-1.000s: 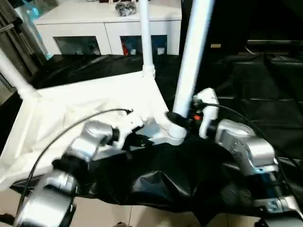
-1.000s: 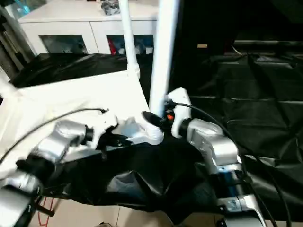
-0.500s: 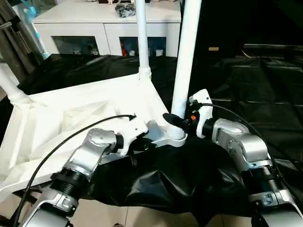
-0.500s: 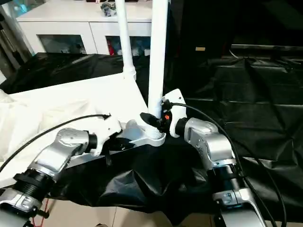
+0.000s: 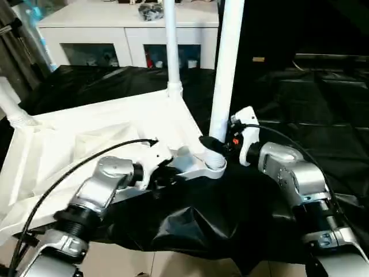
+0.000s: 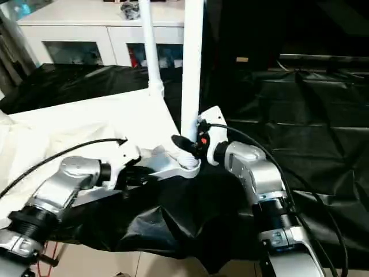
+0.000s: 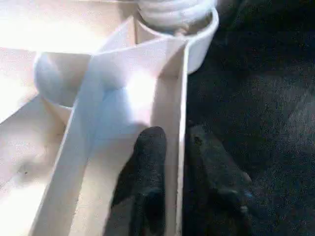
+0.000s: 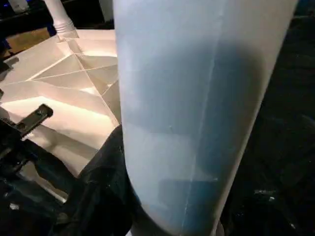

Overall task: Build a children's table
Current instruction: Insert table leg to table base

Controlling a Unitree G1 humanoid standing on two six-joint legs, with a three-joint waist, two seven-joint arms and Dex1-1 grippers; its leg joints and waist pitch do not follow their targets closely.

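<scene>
The left gripper (image 7: 174,147) has one black finger either side of the tabletop's thin white rim wall (image 7: 178,98); a threaded leg end (image 7: 174,10) sits in the corner socket (image 7: 199,39) beyond.

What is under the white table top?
A black cloth lies under the upside-down table top and hangs off the near edge. Whatever is beneath the cloth is covered. Legs stand up from the top's corners.

White table top (image 5: 98,130), white legs (image 5: 226,69), black drape (image 5: 300,109).
</scene>
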